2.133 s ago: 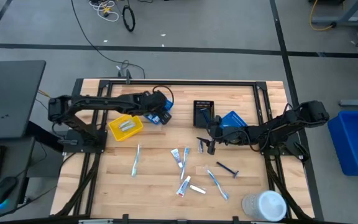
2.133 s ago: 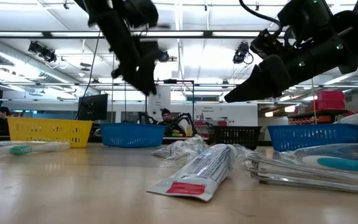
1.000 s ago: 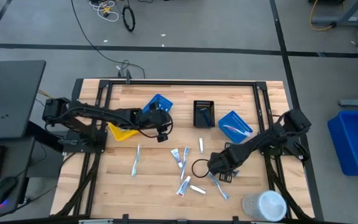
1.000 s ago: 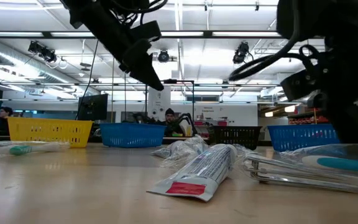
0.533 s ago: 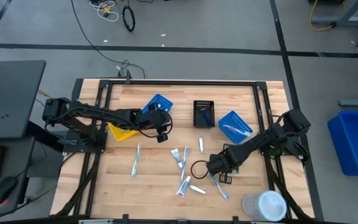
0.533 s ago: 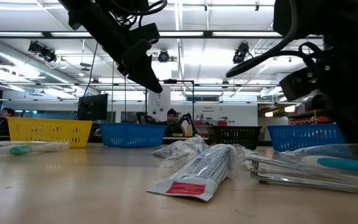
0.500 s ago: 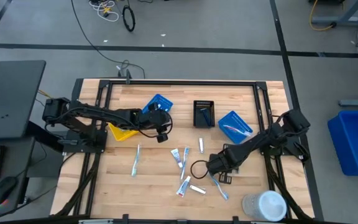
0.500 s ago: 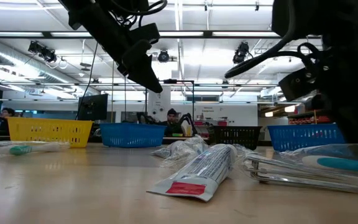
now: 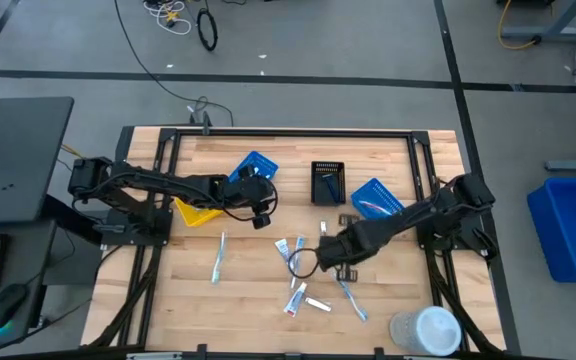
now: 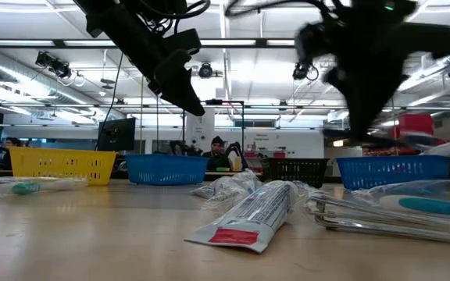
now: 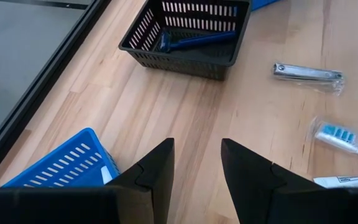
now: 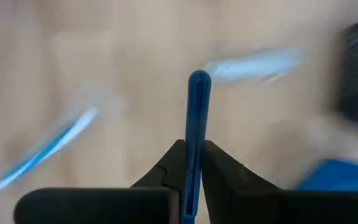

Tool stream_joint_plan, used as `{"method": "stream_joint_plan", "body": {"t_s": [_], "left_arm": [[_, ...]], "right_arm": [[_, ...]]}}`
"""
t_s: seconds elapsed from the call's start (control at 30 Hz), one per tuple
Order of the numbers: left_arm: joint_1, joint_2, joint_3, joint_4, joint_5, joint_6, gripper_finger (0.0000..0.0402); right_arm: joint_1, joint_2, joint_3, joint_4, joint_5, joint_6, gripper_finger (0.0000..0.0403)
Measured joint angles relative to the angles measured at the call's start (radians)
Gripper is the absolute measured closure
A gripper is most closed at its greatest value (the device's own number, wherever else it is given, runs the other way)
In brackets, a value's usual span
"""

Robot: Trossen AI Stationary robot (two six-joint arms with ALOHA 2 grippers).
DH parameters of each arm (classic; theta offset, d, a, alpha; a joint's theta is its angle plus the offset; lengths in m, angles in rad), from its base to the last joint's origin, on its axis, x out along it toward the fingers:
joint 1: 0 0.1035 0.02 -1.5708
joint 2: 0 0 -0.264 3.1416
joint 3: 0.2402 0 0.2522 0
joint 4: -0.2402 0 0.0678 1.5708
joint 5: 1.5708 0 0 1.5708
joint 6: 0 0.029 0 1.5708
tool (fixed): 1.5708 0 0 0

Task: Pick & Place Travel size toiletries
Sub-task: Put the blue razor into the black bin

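Toothpaste tubes (image 9: pixel 286 250) and toothbrushes (image 9: pixel 219 256) lie flat on the wooden table (image 9: pixel 188 290), most near its middle. My right gripper (image 9: pixel 340 262) hangs above them, pointing steeply down, shut on a slim blue-handled razor (image 12: pixel 197 106). My left gripper (image 9: pixel 258 216) hovers open above the table beside the left blue bin (image 9: pixel 253 168). In the left wrist view its fingers (image 11: pixel 197 162) have nothing between them. A blue razor (image 11: pixel 194 41) lies in the black bin (image 9: pixel 328 182). My right gripper pinches the razor's blue handle (image 12: pixel 193 152) between its two fingers. The handle runs along the fingers and sticks out past their tips, ending in a rounded end (image 12: pixel 199 79). The fingers come from above, and the razor hangs clear of the table.
A yellow bin (image 9: pixel 196 212) stands at the left and a second blue bin (image 9: pixel 376 198) at the right. A white round container (image 9: pixel 426 328) sits at the near right corner. A wrapped toothpaste tube (image 10: pixel 248 215) lies close to the low camera.
My right gripper has risen from the table and gone toward its left and far edges, turning as it went. The razor that lay under it is lifted clear. My left arm has moved a short way over the table.
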State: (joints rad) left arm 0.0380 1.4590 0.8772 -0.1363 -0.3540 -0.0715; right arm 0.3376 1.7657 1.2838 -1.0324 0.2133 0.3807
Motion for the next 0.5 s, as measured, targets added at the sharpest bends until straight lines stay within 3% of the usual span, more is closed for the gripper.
{"method": "stream_joint_plan", "body": {"t_s": [0.2, 0.5], "left_arm": [[0.000, 0.000, 0.000, 0.000, -0.001, 0.000, 0.0262], [0.000, 0.000, 0.000, -0.001, -0.001, -0.001, 0.0262]], "right_arm": [[-0.109, -0.001, 0.112, -0.046, 0.351, -0.046, 0.0364], [-0.412, -0.002, 0.078, 0.146, 0.222, 0.062, 0.0360]]}}
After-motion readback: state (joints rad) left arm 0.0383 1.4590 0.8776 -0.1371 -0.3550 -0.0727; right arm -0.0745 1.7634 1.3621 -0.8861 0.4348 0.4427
